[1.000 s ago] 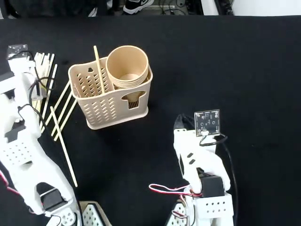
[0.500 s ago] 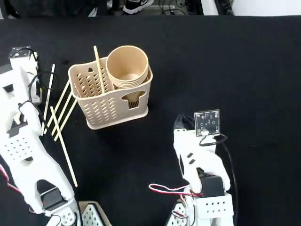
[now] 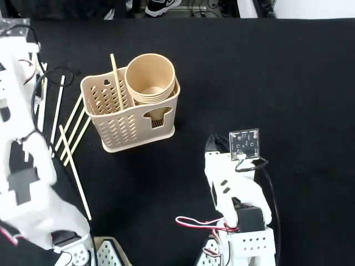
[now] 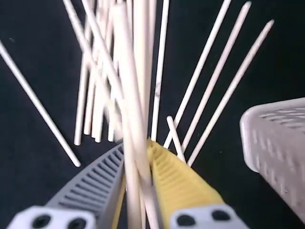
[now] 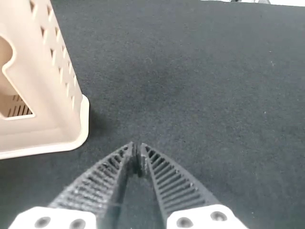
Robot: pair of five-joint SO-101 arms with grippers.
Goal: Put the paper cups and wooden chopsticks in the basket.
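a bundle of chopsticks (image 4: 136, 86) is clamped in the left gripper (image 4: 137, 150), whose grey and yellow fingers are pressed in tight on the sticks, out at the left side of the table (image 3: 266, 72) and near the basket (image 3: 133, 119). the right gripper (image 5: 137, 155) is held low over the cloth near a corner of the basket, its fingers drawn together with nothing between them. the sticks are judged to be light, stiff and smooth, so they are likely to slip or fan out when several are pinched at once. a hold near the middle of their length is thought best, so that neither end droops or swings. one basket is counted. one chopstick (image 3: 116, 80) is stood upright in its left compartment, and five more are counted lying loose on the table between the basket and the left arm. the number in the held bundle cannot be told. the cups (image 3: 150, 77) are nested as one stack in the right compartment. several rims are seen, but an exact count cannot be made.
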